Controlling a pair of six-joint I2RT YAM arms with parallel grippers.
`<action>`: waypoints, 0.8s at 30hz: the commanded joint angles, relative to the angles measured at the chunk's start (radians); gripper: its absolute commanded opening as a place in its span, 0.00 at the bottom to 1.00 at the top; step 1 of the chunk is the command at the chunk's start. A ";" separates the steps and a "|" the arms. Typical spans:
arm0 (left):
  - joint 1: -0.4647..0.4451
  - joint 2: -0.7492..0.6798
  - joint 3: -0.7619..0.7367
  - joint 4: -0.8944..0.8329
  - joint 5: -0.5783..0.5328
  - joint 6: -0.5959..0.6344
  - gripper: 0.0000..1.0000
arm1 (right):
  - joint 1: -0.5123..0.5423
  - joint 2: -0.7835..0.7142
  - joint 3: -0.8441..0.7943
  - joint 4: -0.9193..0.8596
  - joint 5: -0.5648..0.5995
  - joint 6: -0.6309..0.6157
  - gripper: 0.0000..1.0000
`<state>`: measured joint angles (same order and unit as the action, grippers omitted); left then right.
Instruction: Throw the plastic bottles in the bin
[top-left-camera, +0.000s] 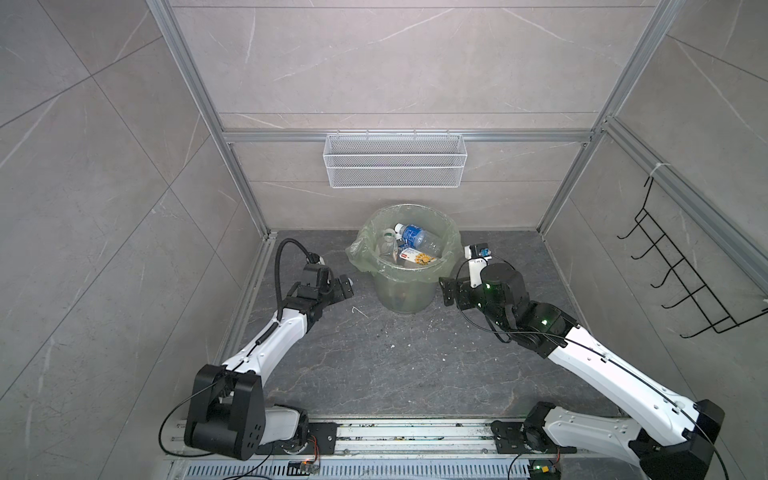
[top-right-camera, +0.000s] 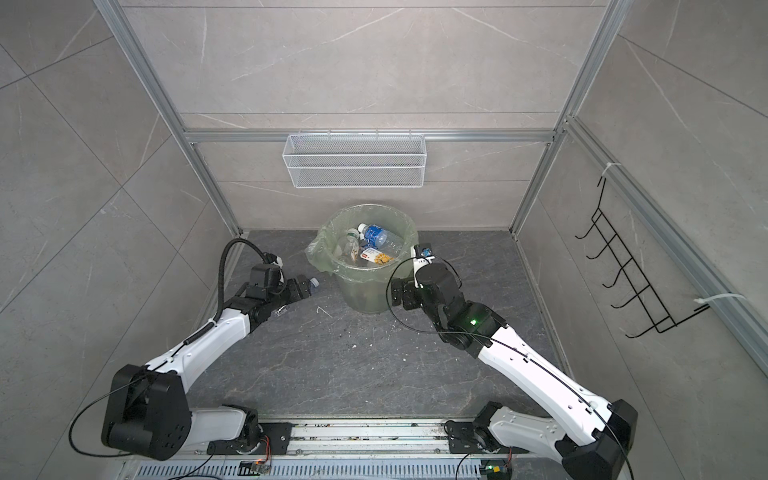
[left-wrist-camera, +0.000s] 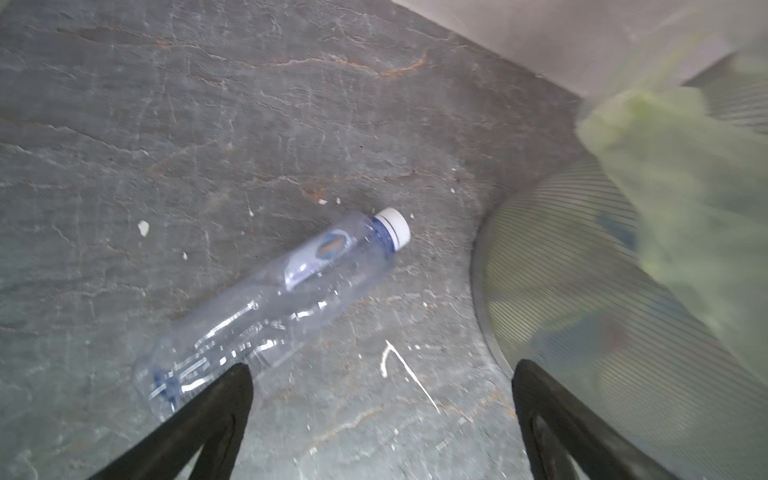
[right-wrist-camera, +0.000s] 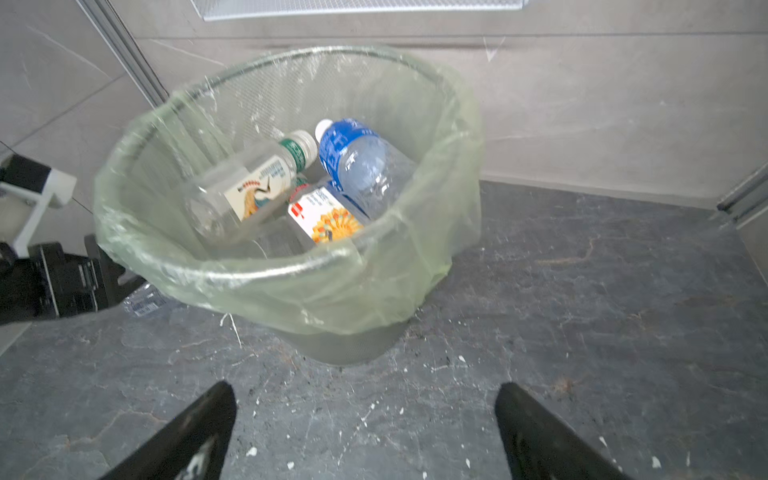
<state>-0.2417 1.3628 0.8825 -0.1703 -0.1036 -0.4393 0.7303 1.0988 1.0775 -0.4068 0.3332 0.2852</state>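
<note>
Bin (top-left-camera: 403, 295): stands upright on the floor (top-left-camera: 374, 365), at the far middle, below the wall basket (top-left-camera: 395, 160); also seen in the other top view (top-right-camera: 361, 291) and in both wrist views (left-wrist-camera: 561, 270) (right-wrist-camera: 332, 291).
Bag (right-wrist-camera: 257, 274): thin, pale green, folded over the bin's rim and hanging loose on the left.
Bottles in bin: a blue-label bottle (right-wrist-camera: 353, 158) at the far right, a green-label bottle (right-wrist-camera: 266, 174) to its left, and an orange-label bottle (right-wrist-camera: 328, 216) nearest; all lie tilted.
Loose bottle (left-wrist-camera: 270, 307): clear with a white cap, on its side on the floor just left of the bin, cap toward the bin; both its ends show in the top right view (top-right-camera: 314, 283).
Left gripper (left-wrist-camera: 380, 370): jaws wide apart, low over the loose bottle, holding nothing; one finger (left-wrist-camera: 224, 395) overlaps the bottle's base end, and contact cannot be told. It shows left of the bin in both top views (top-left-camera: 343, 286) (top-right-camera: 299, 289).
Right gripper (right-wrist-camera: 365, 390): jaws wide apart and empty, near the floor just right of the bin, pointing at it (top-left-camera: 449, 291) (top-right-camera: 399, 293).
Rack (top-left-camera: 685, 270): black wire, on the right wall.
</note>
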 joint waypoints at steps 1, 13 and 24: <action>0.016 0.065 0.080 -0.052 -0.067 0.120 1.00 | -0.005 -0.046 -0.081 -0.017 -0.028 0.050 0.99; 0.040 0.285 0.226 -0.155 -0.046 0.289 1.00 | -0.006 -0.087 -0.213 -0.026 -0.062 0.116 0.99; 0.051 0.424 0.279 -0.230 -0.063 0.258 1.00 | -0.006 -0.067 -0.194 -0.023 -0.075 0.119 0.99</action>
<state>-0.1955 1.7763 1.1137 -0.3584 -0.1555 -0.1894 0.7284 1.0264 0.8715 -0.4229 0.2714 0.3820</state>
